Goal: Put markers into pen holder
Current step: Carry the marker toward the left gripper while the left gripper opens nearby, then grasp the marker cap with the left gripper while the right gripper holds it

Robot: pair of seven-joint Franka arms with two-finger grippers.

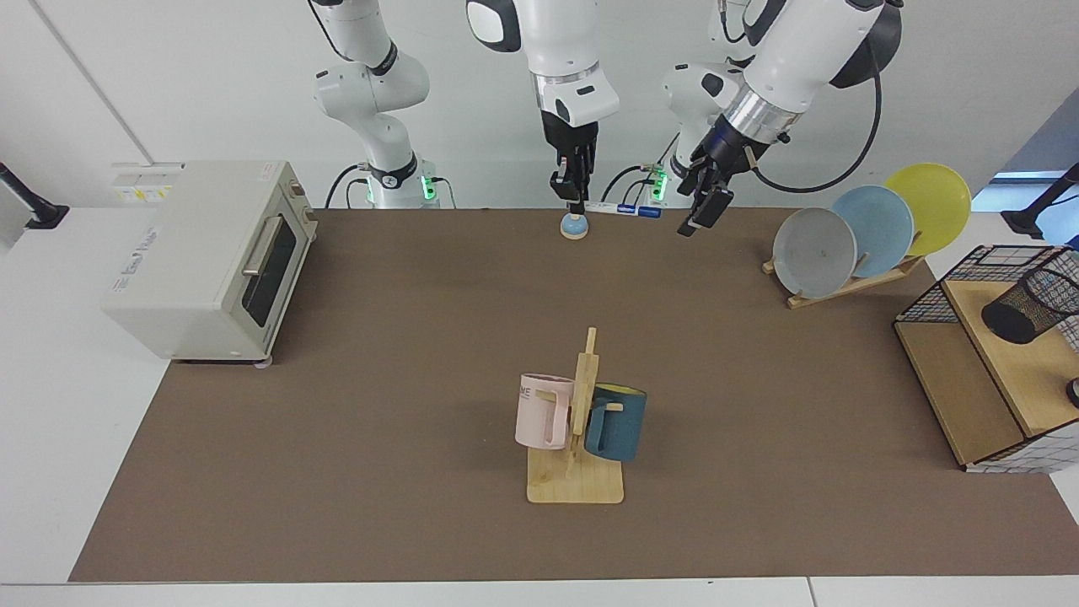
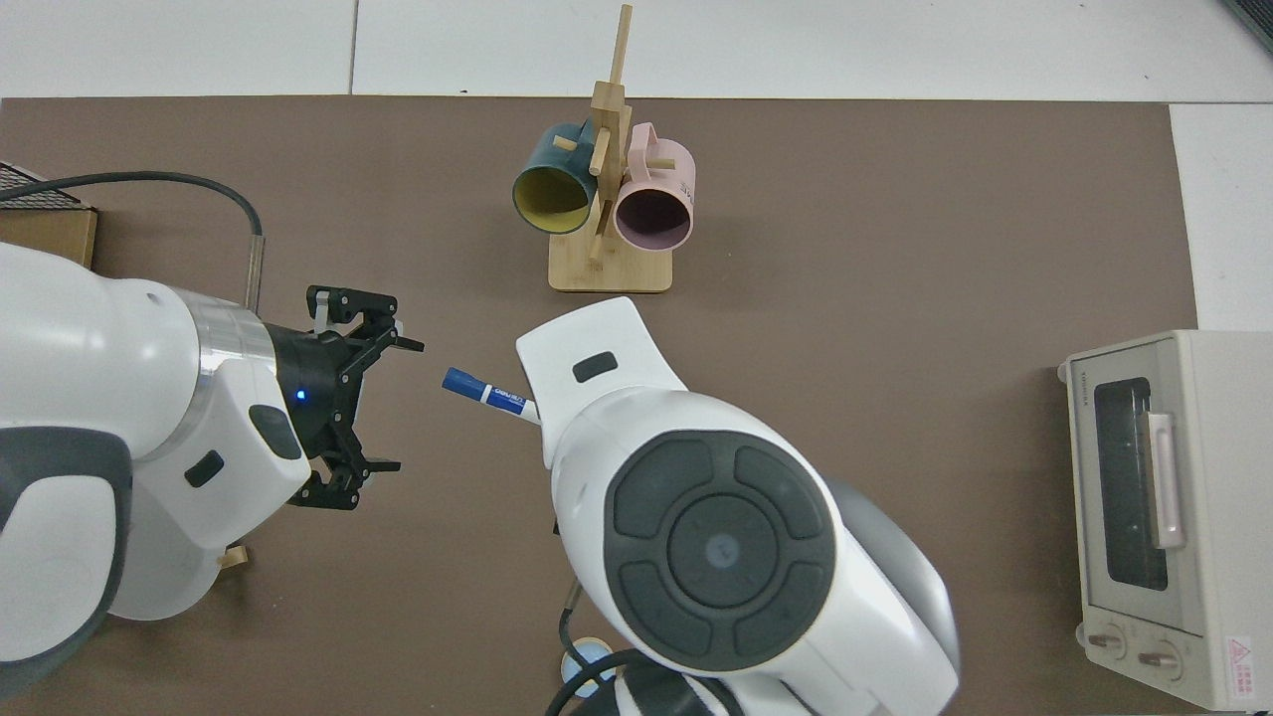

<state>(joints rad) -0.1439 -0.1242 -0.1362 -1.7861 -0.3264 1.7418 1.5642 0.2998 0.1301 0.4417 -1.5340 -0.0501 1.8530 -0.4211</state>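
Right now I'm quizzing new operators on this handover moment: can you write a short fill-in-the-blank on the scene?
1. The marker is held by the ___ gripper.
2. The left gripper, near the marker's cap, has its fingers ___.
3. The pen holder sits in the wire ___.
4. The pink mug hangs on a wooden ___.

Missing words: right; open; basket; rack

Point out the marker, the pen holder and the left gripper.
marker [image 2: 484, 391]: top view, blue label band.
pen holder [image 1: 1024, 309]: facing view, mesh wall.
left gripper [image 2: 380, 408]: top view, midway between its open fingertips.
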